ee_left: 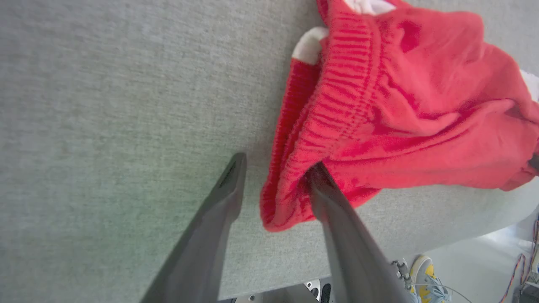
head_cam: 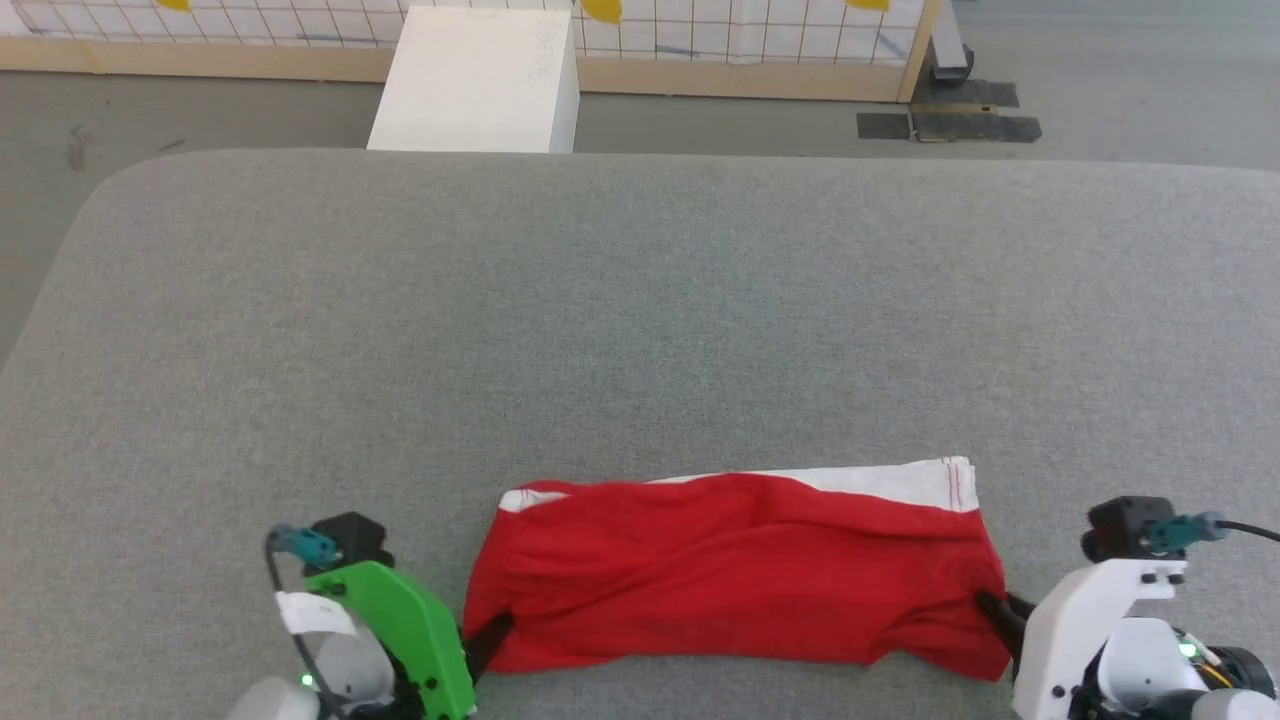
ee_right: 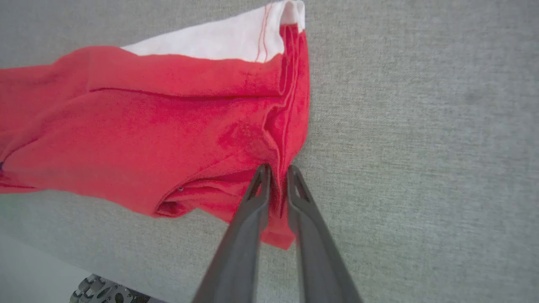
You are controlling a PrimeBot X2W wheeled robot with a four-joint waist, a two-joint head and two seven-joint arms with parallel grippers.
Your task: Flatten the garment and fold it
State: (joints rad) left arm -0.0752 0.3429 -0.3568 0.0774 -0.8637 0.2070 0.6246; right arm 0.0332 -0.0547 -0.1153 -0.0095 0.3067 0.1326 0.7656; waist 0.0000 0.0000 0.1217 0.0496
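The garment (head_cam: 730, 570), red shorts with a white stripe along the far edge, lies in a long wrinkled band near the front of the grey table (head_cam: 640, 300). At the garment's left end, my left gripper (head_cam: 487, 632) is open. In the left wrist view the ribbed waistband (ee_left: 337, 105) hangs loosely between the spread fingers of the left gripper (ee_left: 278, 164), one finger against the fabric. At the right end, my right gripper (head_cam: 992, 606) holds the hem. The right wrist view shows the right gripper (ee_right: 278, 169) with fingers close together, pinching a fold of the garment (ee_right: 168, 118).
A white box (head_cam: 480, 80) stands on the floor beyond the table's far edge, in front of a gridded wall panel. The table's front edge runs just behind both grippers. A person's shoe (ee_left: 425, 273) shows on the floor below that edge.
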